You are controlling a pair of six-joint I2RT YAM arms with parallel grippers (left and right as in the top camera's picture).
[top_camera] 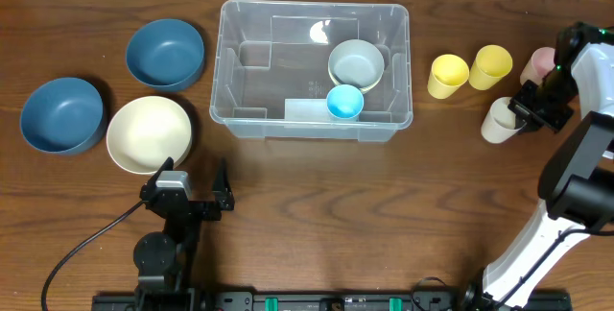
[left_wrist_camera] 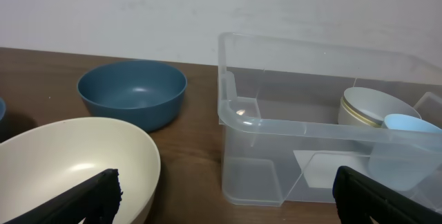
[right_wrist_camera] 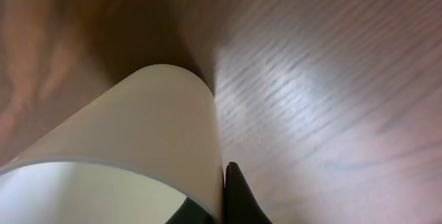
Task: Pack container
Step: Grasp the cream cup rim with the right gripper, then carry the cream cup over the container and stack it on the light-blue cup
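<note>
Closest to the right wrist lens was a cream plastic cup (right_wrist_camera: 138,134), one dark finger (right_wrist_camera: 238,196) against its wall; whether the right gripper (top_camera: 523,110) had clamped it could not be told. The large clear plastic rectangular container (top_camera: 312,6) sat mid-table, to the cup's left, already holding a pale grey bowl (top_camera: 356,63) and a small light-blue cup (top_camera: 344,102). The left gripper (top_camera: 189,188) rested with jaws spread wide, holding nothing. A good carry would likely need a firm rim pinch, a lift clear of the yellow plastic cups (top_camera: 447,74), and release over bare container floor.
</note>
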